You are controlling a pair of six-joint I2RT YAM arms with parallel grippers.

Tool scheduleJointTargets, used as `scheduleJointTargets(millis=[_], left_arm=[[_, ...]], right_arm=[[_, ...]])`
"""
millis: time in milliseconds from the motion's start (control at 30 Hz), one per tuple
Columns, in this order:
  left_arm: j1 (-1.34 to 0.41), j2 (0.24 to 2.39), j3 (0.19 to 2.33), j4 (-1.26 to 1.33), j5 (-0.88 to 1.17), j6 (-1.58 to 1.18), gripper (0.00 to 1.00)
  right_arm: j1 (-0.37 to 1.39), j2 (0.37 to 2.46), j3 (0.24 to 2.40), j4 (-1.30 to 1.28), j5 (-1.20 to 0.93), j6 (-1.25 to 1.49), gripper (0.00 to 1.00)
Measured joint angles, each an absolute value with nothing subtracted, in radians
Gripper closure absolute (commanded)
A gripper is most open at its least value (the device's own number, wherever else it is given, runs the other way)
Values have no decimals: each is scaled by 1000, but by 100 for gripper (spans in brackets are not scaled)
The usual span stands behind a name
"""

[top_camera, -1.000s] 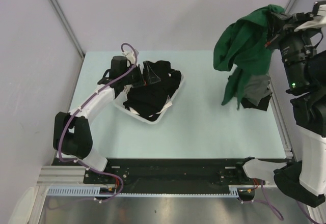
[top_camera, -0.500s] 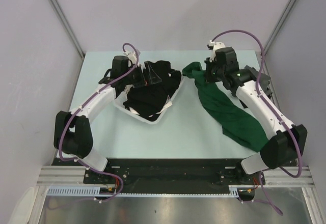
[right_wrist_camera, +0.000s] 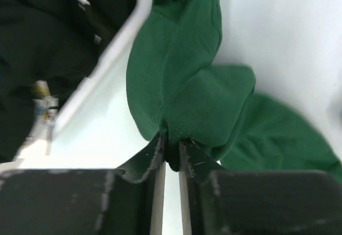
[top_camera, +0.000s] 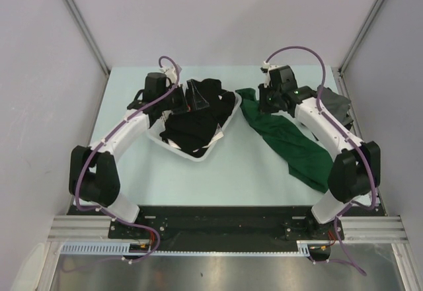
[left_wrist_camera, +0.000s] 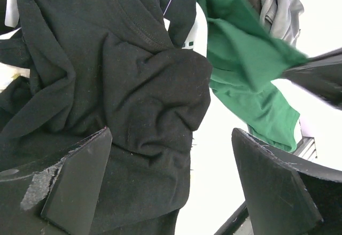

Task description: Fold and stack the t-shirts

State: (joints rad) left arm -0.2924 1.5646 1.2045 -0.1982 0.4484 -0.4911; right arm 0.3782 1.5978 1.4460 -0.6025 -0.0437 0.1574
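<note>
The green t-shirt (top_camera: 291,147) is lying in a long, rumpled strip across the right half of the counter (top_camera: 231,172), running from just beside the basket (top_camera: 198,157) near the middle of the far edge down toward the near right corner. The right fingers (right_wrist_camera: 140,166) are pinching a bunched fold at its far end, with only a thin slit between them and cloth filling it, so they are gripping the shirt low over the counter right beside the basket's rim. The left fingers (left_wrist_camera: 75,187) are standing wide apart and holding nothing, hovering over the heap of black t-shirts (top_camera: 195,129) that is filling the basket on the left half of the counter. A grey t-shirt (top_camera: 336,101) is sitting with some darker cloth against the right edge, toward the far right corner.

The step in hand appears to be laying the green shirt out for folding. It is down on the counter but is twisted and narrow rather than lying flat, so the spreading is not yet done and no fold has been made.

The next move likely calls for the right fingers to let go and take a fresh hold on a hem or shoulder. The left arm would be coming across to catch the opposite edge, so that the two can be drawing the cloth out flat, clear of the basket.
</note>
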Motion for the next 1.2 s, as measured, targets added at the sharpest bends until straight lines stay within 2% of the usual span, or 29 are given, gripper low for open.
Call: scheduleJointTargets(millis=[133, 167, 267, 467, 800, 1067, 1200], left_arm=[[-292, 1559, 1205, -209, 447, -488, 1], [-293, 1557, 1205, -216, 441, -487, 1], [-296, 1544, 1205, -235, 422, -477, 1], [-363, 1531, 1216, -274, 402, -435, 2], [-699, 1713, 1373, -392, 317, -329, 9], [-718, 1791, 1436, -476, 189, -305, 14], [-715, 1817, 1499, -516, 83, -281, 26]], right_arm=[[375, 1661, 1446, -632, -51, 167, 65], [375, 1670, 1446, -633, -52, 167, 58], [374, 1674, 1446, -631, -54, 169, 55], [371, 1674, 1446, -616, -45, 167, 53], [349, 1674, 1451, -609, -44, 169, 53], [336, 1661, 1452, -609, -59, 169, 53], [327, 1644, 1452, -609, -67, 169, 53]])
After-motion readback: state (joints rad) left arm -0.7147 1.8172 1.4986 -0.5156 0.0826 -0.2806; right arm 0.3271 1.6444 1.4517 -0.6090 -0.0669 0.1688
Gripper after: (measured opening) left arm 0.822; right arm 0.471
